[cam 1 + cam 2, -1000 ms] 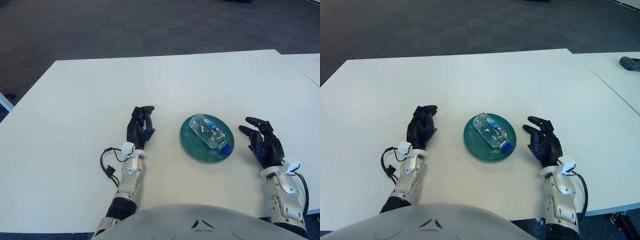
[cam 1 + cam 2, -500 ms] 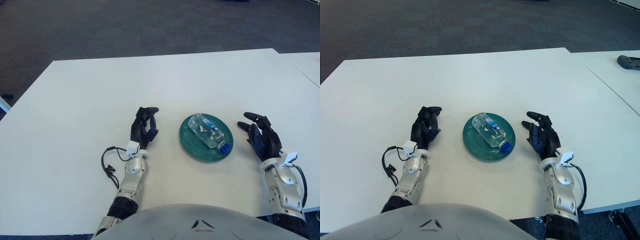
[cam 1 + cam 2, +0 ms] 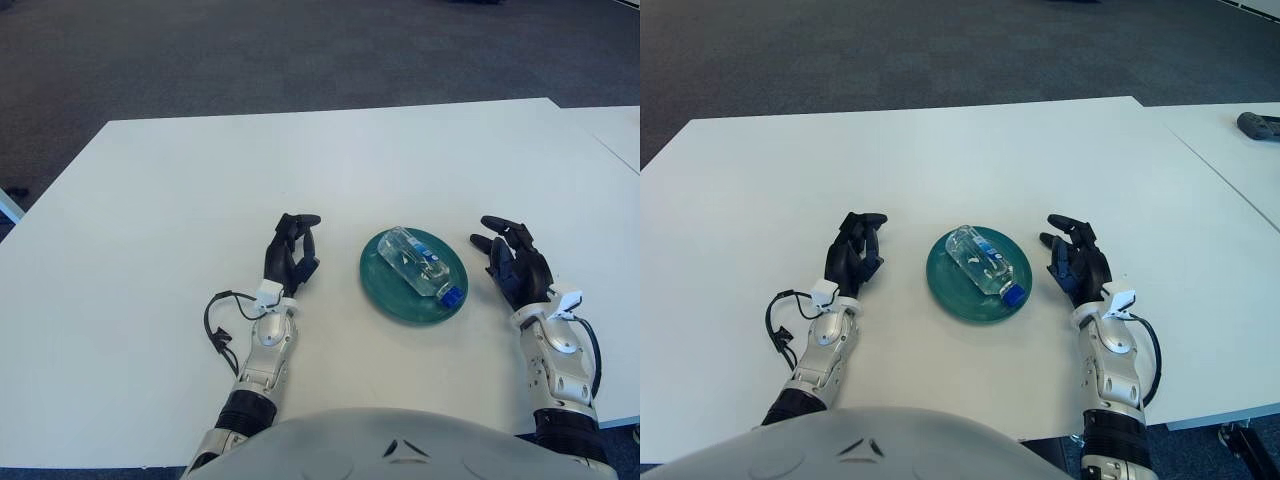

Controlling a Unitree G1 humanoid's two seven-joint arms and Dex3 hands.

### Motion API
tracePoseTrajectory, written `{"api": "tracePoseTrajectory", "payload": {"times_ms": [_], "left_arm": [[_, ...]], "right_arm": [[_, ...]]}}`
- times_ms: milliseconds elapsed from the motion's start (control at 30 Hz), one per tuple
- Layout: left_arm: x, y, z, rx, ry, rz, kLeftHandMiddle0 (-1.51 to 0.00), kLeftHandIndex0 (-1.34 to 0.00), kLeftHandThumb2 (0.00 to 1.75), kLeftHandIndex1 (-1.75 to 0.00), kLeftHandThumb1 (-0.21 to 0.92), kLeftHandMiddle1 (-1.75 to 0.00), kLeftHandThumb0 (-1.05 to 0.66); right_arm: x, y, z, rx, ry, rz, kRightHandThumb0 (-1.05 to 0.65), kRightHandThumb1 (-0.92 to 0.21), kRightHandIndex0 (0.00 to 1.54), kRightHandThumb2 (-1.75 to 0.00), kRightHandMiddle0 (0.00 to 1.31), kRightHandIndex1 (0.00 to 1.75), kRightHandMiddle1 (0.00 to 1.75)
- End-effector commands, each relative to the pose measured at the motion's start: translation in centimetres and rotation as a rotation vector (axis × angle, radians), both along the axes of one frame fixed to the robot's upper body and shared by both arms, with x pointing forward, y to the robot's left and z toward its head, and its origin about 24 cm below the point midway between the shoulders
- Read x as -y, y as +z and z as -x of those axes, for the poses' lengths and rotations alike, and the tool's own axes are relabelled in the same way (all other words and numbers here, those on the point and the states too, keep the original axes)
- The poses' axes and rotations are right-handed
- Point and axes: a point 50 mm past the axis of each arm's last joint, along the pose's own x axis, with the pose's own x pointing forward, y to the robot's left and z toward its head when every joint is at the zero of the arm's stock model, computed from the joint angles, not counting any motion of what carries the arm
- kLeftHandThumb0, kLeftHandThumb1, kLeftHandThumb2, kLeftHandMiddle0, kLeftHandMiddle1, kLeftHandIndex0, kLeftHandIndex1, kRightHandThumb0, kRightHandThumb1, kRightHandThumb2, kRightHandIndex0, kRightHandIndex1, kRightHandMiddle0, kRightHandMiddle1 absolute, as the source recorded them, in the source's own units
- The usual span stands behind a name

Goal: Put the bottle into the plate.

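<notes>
Only the right robot hand has crept upward in frame: the left robot hand (image 3: 291,255) curled empty, the right robot hand (image 3: 515,267) spread beside the plate (image 3: 385,285). At centre, the bottle (image 3: 420,264) lies on its side in the plate, so the task looks done.

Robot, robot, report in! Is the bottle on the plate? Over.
Left hand left of plate, right hand right of it, both holding nothing. Bottle lying on its side in the plate. Nothing in the way.
</notes>
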Motion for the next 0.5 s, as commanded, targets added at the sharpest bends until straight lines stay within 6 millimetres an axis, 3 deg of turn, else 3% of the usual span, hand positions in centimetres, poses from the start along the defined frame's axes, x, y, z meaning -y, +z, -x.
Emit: {"api": "tracePoseTrajectory", "payload": {"times_ms": [0, 467], "left_arm": [[1.11, -1.24, 0.67, -0.087, 0.013, 0.038, -0.55, -0.33, 0.77, -1.26, 0.92, -1.05, -0.74], [1.12, -1.35, 0.73, -0.124, 0.034, 0.049, -0.61, -0.38, 0.76, -1.27, 0.92, -1.04, -0.68]], "right_arm": [[0.05, 0.11, -0.29, 0.006, -0.009, 0.005, -0.62, -0.92, 0.36, -0.64, 0.02, 0.9, 1.09], [0.1, 0.2, -0.55, 0.013, 0.007, 0.009, -0.62, -0.92, 0.36, -0.65, 0.0, 0.91, 1.1]]}}
